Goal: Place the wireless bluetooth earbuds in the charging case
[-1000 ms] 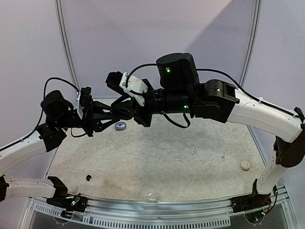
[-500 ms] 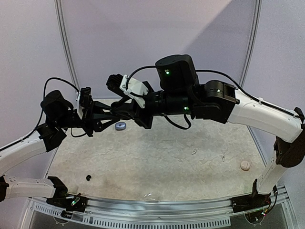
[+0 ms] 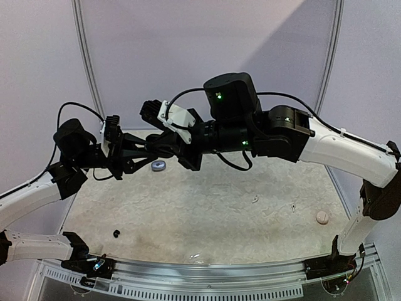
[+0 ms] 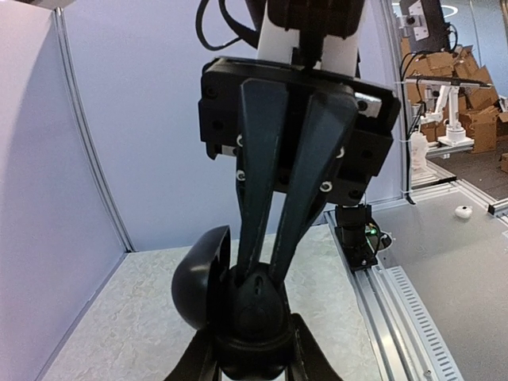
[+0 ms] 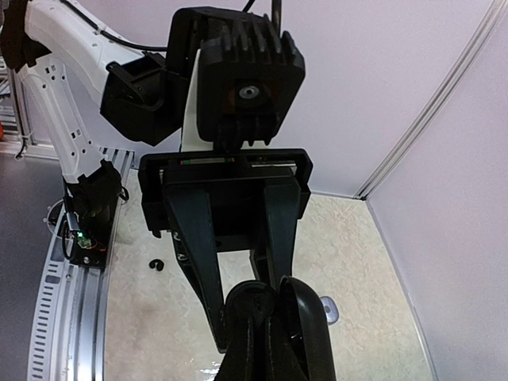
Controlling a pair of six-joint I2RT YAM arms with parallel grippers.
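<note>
Both arms meet in the air above the back left of the table. My left gripper (image 3: 148, 149) (image 4: 254, 353) is shut on a black charging case (image 4: 255, 321), its lid (image 4: 202, 278) (image 5: 308, 329) swung open to one side. My right gripper (image 3: 158, 145) (image 5: 260, 308) is shut, with its fingertips (image 4: 244, 266) pushed into the case's open well. I cannot see whether a bud is between them. A black earbud (image 3: 116, 233) (image 5: 156, 265) lies at the front left. Two white earbuds (image 3: 255, 200) (image 3: 293, 207) lie right of centre.
A small greyish-blue oval object (image 3: 158, 165) (image 5: 329, 309) lies on the table under the grippers. A pale round object (image 3: 322, 217) sits at the right. Lilac walls enclose the back and sides. A metal rail (image 3: 207, 269) runs along the front edge.
The right wrist has dipped slightly. The case stays held in the same place and the left arm has not moved.
</note>
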